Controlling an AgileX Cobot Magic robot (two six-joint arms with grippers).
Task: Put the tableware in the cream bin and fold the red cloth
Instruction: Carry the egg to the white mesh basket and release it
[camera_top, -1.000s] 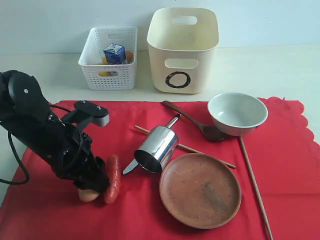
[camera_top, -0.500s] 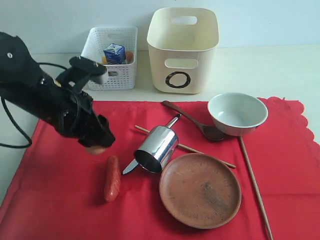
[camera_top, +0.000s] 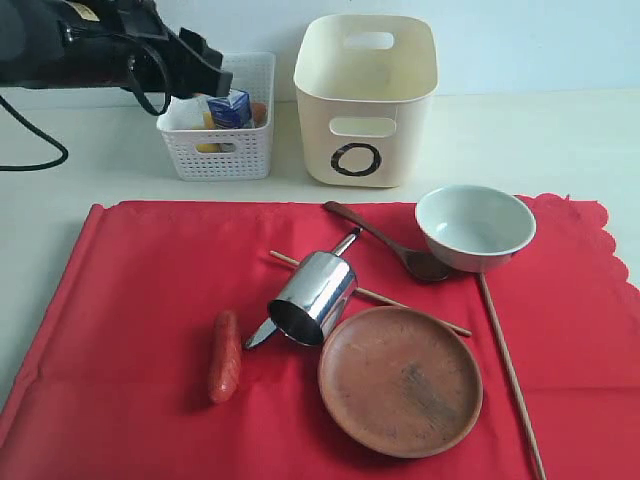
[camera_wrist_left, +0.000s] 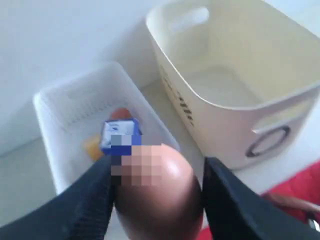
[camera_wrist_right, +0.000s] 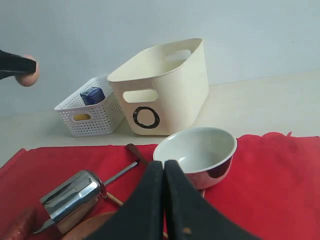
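My left gripper (camera_top: 205, 72) hangs above the white basket, shut on a brown egg (camera_wrist_left: 160, 200). The cream bin (camera_top: 365, 100) stands empty beside the basket. On the red cloth (camera_top: 130, 290) lie a brown plate (camera_top: 400, 380), a grey-green bowl (camera_top: 475, 227), a wooden spoon (camera_top: 385, 240), a steel cup (camera_top: 312, 298) on its side, a small knife (camera_top: 258, 334) and two chopsticks (camera_top: 510, 375). My right gripper (camera_wrist_right: 164, 165) is shut on nothing, held high above the table, and is outside the exterior view.
The white perforated basket (camera_top: 218, 120) holds a blue milk carton (camera_top: 229, 107) and yellow and orange items. A red sausage (camera_top: 225, 355) lies on the cloth left of the cup. The cloth's scalloped edge is at the right.
The left gripper has lifted the egg off the cloth beside the sausage and carried it up and back to above the white basket. The tableware has not moved.
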